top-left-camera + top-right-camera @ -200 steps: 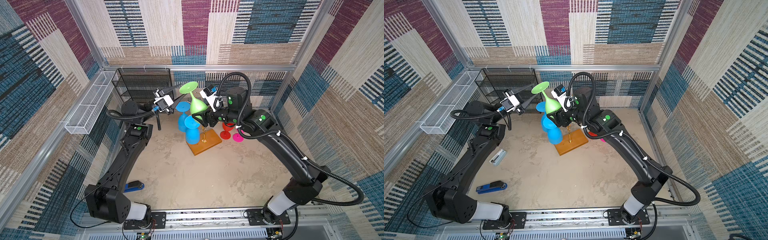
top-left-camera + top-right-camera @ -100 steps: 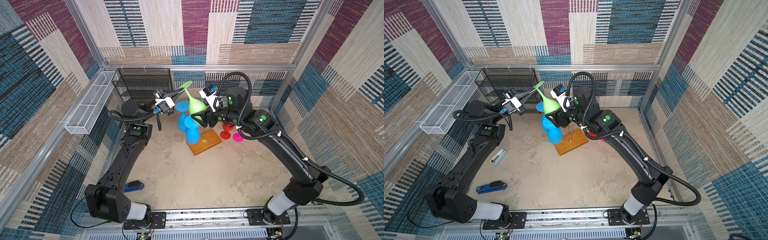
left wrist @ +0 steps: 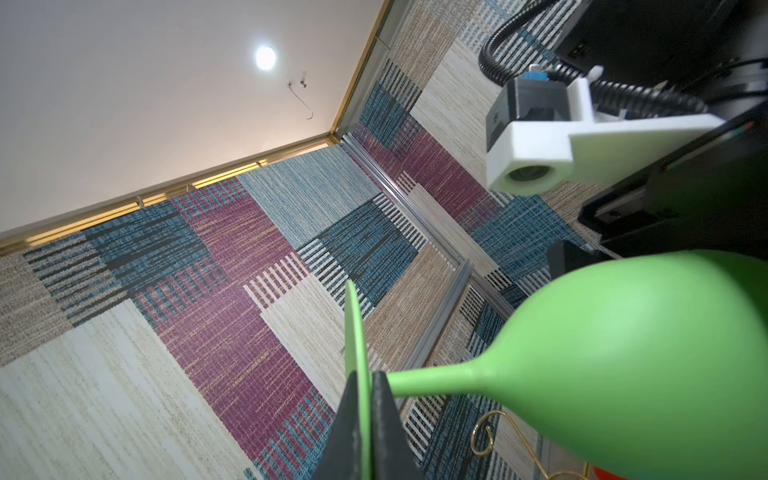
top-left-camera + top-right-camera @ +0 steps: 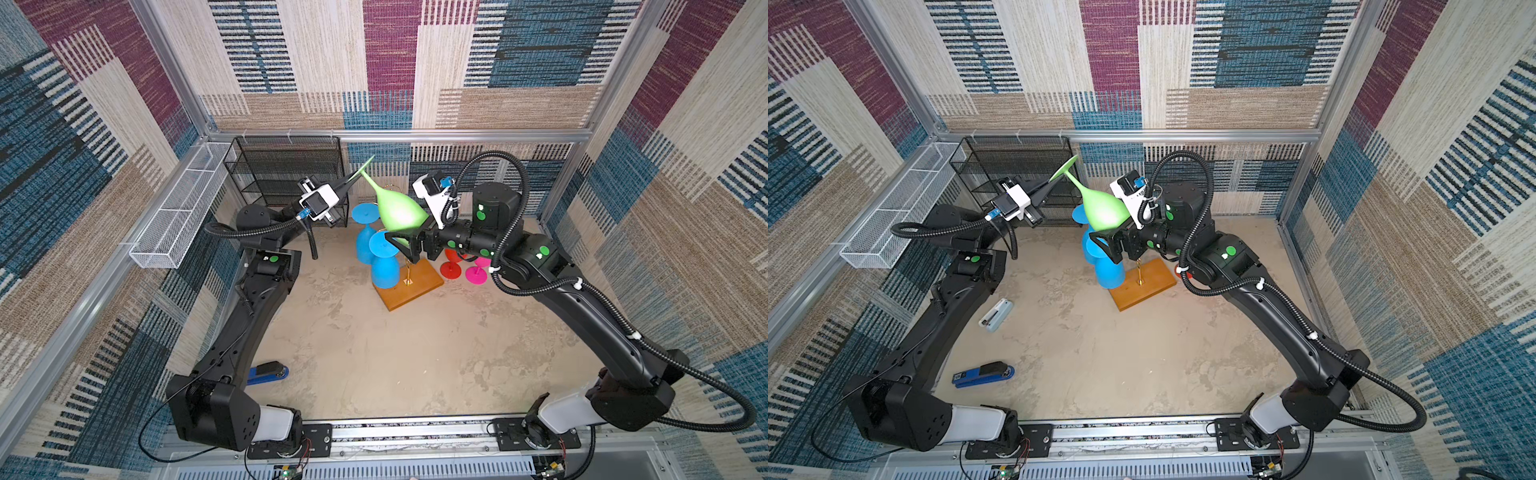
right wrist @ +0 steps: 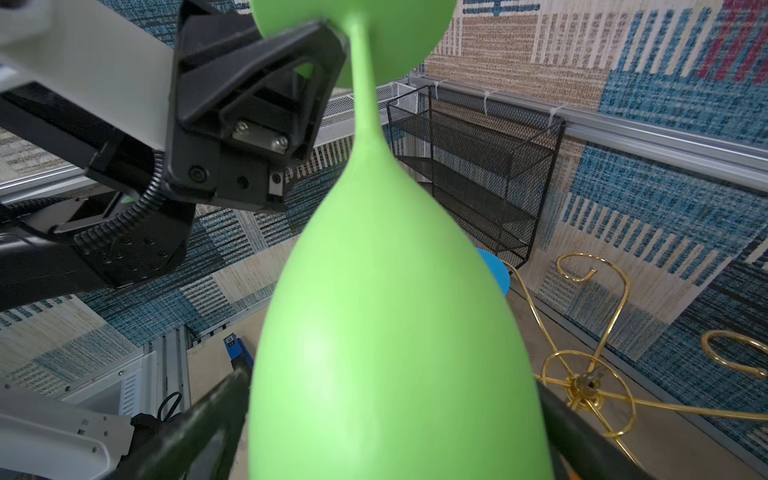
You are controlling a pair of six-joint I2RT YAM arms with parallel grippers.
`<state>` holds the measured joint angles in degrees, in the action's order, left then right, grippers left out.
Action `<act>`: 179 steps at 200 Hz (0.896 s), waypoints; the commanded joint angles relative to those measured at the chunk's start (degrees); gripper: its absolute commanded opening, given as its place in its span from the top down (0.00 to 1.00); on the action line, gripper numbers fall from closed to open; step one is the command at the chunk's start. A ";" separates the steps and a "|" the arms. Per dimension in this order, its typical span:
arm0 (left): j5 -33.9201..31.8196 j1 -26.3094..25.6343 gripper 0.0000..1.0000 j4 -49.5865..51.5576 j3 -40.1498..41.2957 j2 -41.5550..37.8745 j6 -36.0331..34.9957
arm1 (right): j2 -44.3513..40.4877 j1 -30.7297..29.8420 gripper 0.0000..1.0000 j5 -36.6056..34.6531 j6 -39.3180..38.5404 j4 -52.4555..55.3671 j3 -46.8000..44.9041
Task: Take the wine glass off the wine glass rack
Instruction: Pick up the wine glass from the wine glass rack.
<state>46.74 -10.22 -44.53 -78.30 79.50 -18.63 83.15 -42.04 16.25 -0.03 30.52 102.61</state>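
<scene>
The green wine glass hangs in the air, tilted, above the wine glass rack. The rack is gold wire on an orange-brown wooden base. My left gripper is shut on the thin edge of the glass's foot. My right gripper stands open, its fingers spread wide on either side of the bowl. The bowl fills most of the right wrist view. A gold scroll shows below the bowl.
Two blue glasses stand upside down by the rack's left side. Red and pink glasses are to the right of it. A black mesh shelf and white wire basket line the back left. Staplers lie front left: blue, white.
My left gripper has closed on the glass's foot. The foot has tipped from facing up to edge-on, toward the left gripper. My right jaws have spread wider around the bowl.
</scene>
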 commanded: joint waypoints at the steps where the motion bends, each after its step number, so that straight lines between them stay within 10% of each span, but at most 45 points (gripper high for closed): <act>1: -4.54 0.63 1.00 -2.52 1.28 -0.70 6.70 | -2.88 -0.10 0.01 1.34 1.52 -6.81 -1.99; 78: -22.00 3.59 1.00 -8.53 10.29 -2.19 28.86 | -16.20 3.00 0.02 -2.20 6.10 -14.49 -14.39; 133: -20.88 4.42 1.00 -12.15 14.41 -3.57 35.26 | -12.46 6.76 0.28 1.19 8.80 -17.55 -14.22; 179: -20.11 4.40 1.00 -12.85 15.75 -4.03 36.34 | -4.51 6.95 0.29 5.46 8.82 -18.56 -7.00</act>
<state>25.93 -5.80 -53.80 -62.89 75.88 15.18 75.94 -35.03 18.65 8.10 15.57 92.66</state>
